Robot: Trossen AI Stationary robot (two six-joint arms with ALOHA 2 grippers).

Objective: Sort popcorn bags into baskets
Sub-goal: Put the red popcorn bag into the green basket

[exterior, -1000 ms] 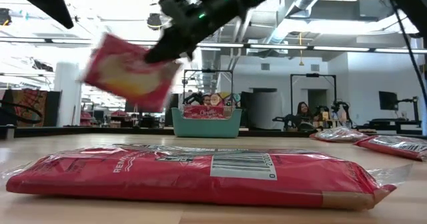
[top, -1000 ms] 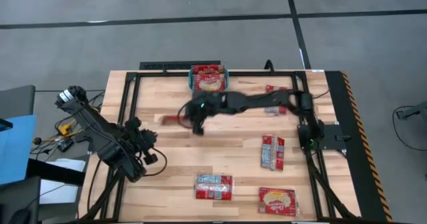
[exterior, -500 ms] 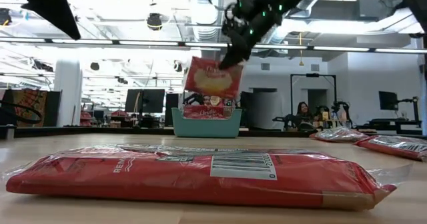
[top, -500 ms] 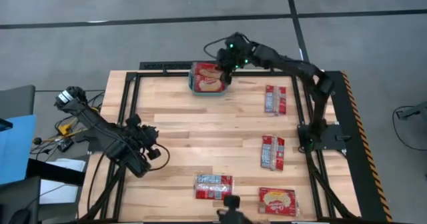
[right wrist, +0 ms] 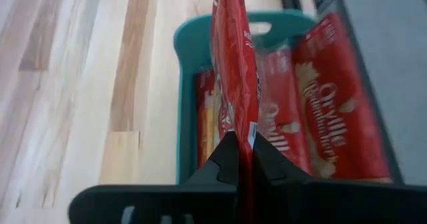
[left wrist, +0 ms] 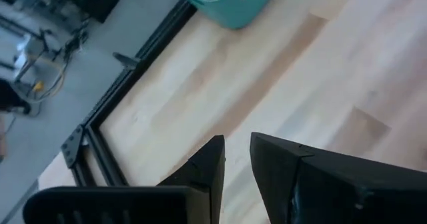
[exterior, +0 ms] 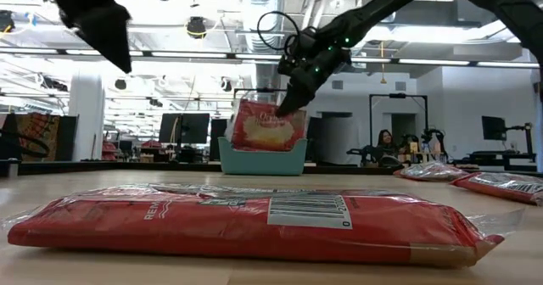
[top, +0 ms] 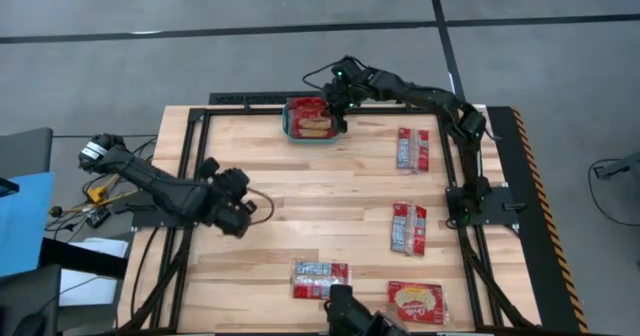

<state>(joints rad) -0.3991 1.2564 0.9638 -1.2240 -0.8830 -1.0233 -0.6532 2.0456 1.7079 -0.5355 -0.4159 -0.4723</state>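
While the high view looked straight down, the right claw [top: 338,104] hung over the teal basket [top: 288,128] at the far edge of the surface [top: 330,196], pinching a red popcorn bag [top: 318,113] above the bags already inside; the left claw [top: 238,208] moved well apart over the middle-left boards. Four more bags lay flat on the surface: one by the right rail [top: 411,149], one nearer mid-right [top: 408,228], one at the near edge [top: 318,278] and one at the near-right corner [top: 415,301]. From the low view, the held bag [exterior: 268,126] hung upright just over the basket [exterior: 261,158], gripped at its top corner by the right claw [exterior: 291,101], with a big bag [exterior: 246,217] lying across the foreground. Through the left wrist view, the left claw's fingers [left wrist: 208,167] stood narrowly parted with nothing between them, over bare wood, the basket [left wrist: 233,7] far off. Through the right wrist view, the right claw [right wrist: 239,161] was clamped on the bag's edge [right wrist: 233,71], which stood on end above the basket [right wrist: 183,104] holding other bags [right wrist: 333,111].
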